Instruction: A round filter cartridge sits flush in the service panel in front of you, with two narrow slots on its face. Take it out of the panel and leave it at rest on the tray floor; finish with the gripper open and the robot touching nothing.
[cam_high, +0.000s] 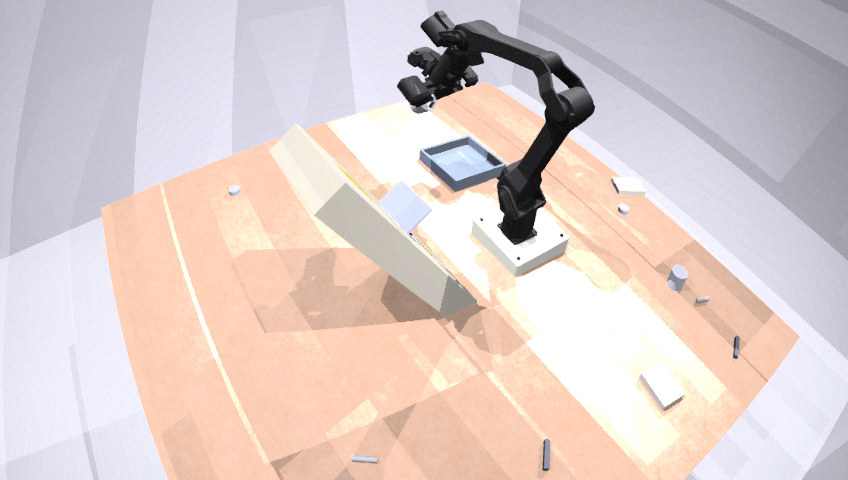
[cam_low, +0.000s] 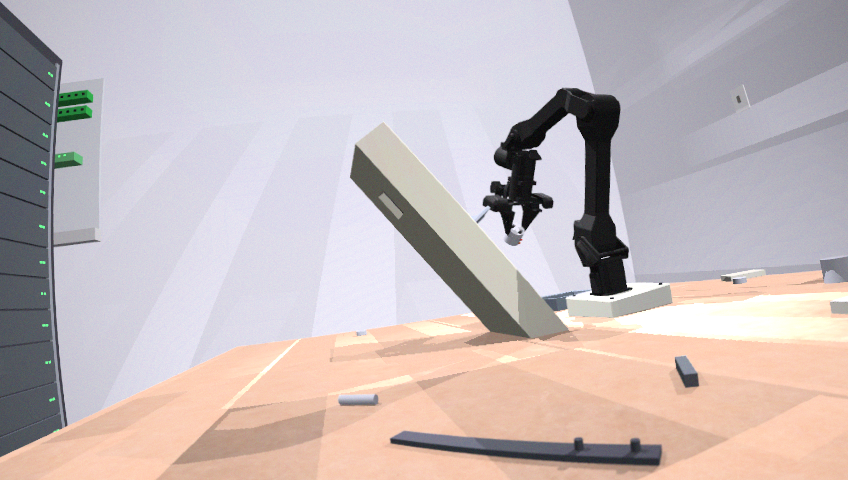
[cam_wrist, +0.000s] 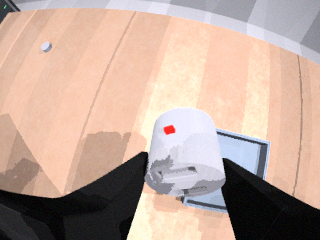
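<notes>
My gripper (cam_high: 426, 101) (cam_low: 515, 228) (cam_wrist: 184, 162) is shut on the round white filter cartridge (cam_high: 426, 106) (cam_low: 512, 238) (cam_wrist: 186, 150), which has a small red mark on its side. It holds the cartridge high in the air, clear of the slanted beige service panel (cam_high: 363, 226) (cam_low: 452, 237). The blue tray (cam_high: 444, 173) (cam_wrist: 248, 155) lies on the table below and off to one side of the cartridge; in the wrist view it shows partly behind the cartridge. A pale cover flap (cam_high: 405, 205) stands open on the panel's face.
The arm's white base plate (cam_high: 518, 249) (cam_low: 618, 300) stands beside the tray. Small grey cylinders (cam_high: 677, 277) (cam_high: 234, 189), flat pale blocks (cam_high: 661, 385) (cam_high: 628, 184) and short dark bars (cam_high: 546, 454) (cam_low: 686, 370) are scattered over the wooden table. A long dark strip (cam_low: 523, 447) lies near the front.
</notes>
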